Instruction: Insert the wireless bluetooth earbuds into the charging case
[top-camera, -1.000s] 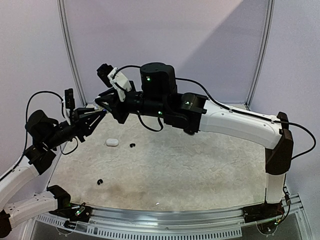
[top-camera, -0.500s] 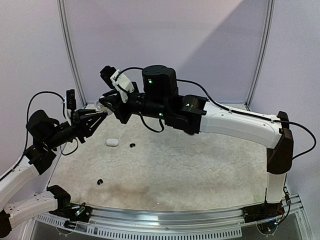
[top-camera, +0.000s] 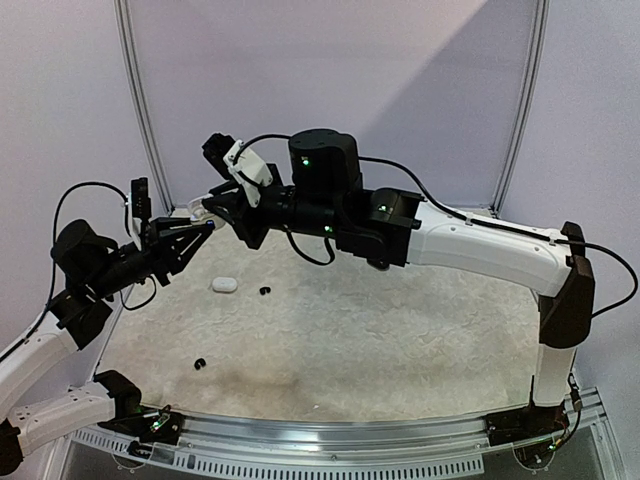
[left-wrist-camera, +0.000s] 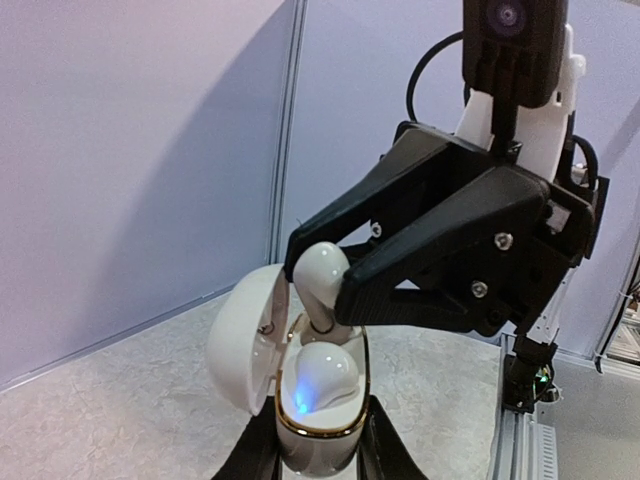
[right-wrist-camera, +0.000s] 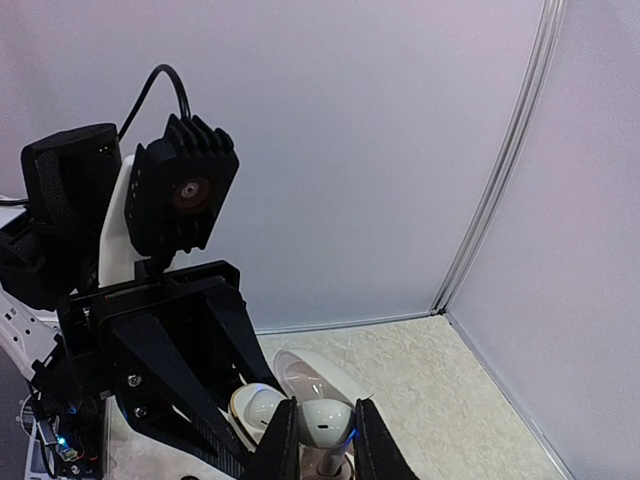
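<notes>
**White earbud** (left-wrist-camera: 322, 272): pinched at the bulb btwn the two black fingers of the right gripper (left-wrist-camera: 325, 290), stem pointing down. The stem tip is at the gold-rimmed opening of the charging case (left-wrist-camera: 312, 432), on the lid side. The bulb stands above the rim, not seated. Right gripper jaws: narrow, clamped on the bud from both sides.

**Second white earbud** (left-wrist-camera: 326, 372): seated in the case just beside the held bud's stem, w/ a blue light at its lower edge.

**Case:** upright. The lid (left-wrist-camera: 243, 335) is swung open to the left in the left wrist view. The lower body is gripped btwn the fingers of the left gripper (left-wrist-camera: 318, 465), jaws closed on it.

**Right wrist view:** the held bud shows btwn that gripper's own fingers at the frame bottom, w/ the open lid behind it.

**Top view:** both grippers meet tip to tip above the far-left part of the table (top-camera: 400, 330), clear of the surface. Items on the table:
- a closed white case (top-camera: 223, 285)
- a black earbud (top-camera: 264, 291) near it, to its right
- another black earbud (top-camera: 199, 363) well apart, toward the near edge
</notes>
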